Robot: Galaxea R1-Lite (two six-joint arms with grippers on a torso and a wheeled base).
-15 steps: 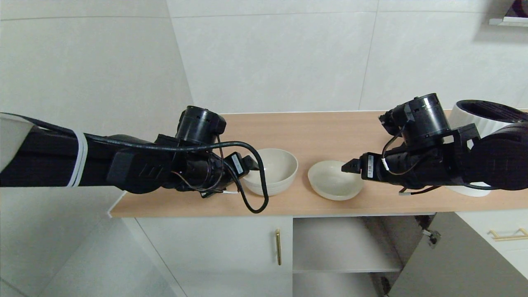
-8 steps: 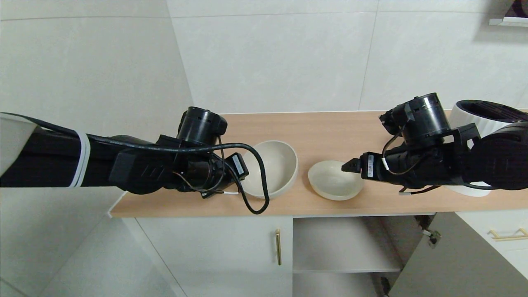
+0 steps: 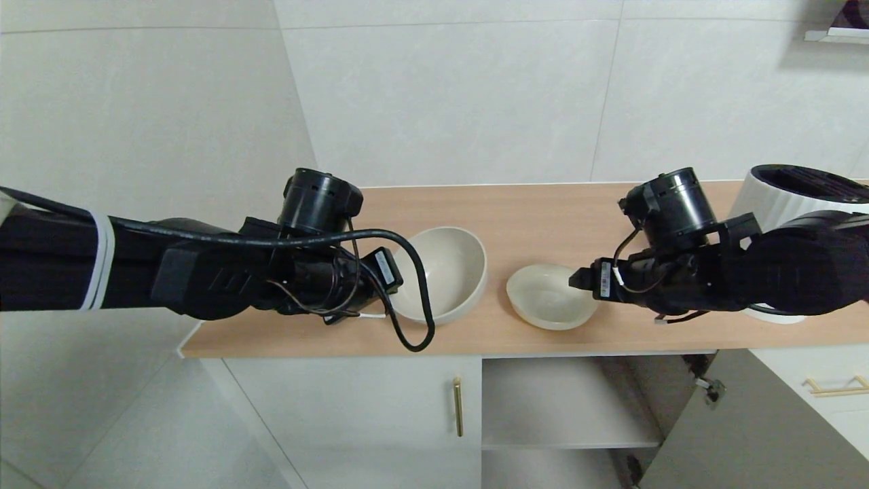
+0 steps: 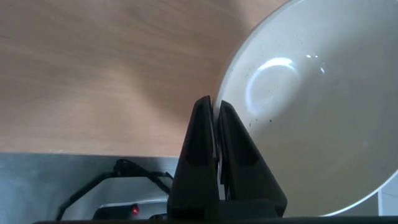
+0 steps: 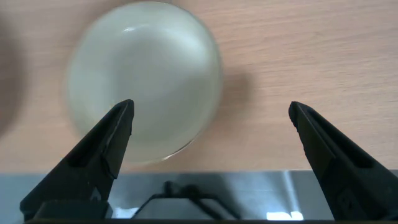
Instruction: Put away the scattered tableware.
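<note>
The left hand (image 4: 215, 107) is clenched on the left rim of the larger bowl (image 3: 445, 272), one finger inside the wall and one outside, holding it tipped so that its mouth faces right above the left part of the wooden worktop (image 3: 543, 210). The bowl looks glazed and rigid, probably ceramic: likely smooth enough to slip in a thin pinch, heavy enough to swing from a one-sided hold, and apt to chip if knocked, so the rim wall seems the only practical place to grip. To its right the smaller bowl (image 3: 550, 295) sits upright on the worktop, with the right hand (image 5: 210, 107) spread wide just over its right rim, gripping nothing. A white ribbed container (image 3: 767, 197) stands at the far right, and an open cupboard shelf (image 3: 543, 401) shows below. A second ago the larger bowl sat level on the worktop; its left rim has since been raised and drawn slightly left, while the smaller bowl has not moved.
</note>
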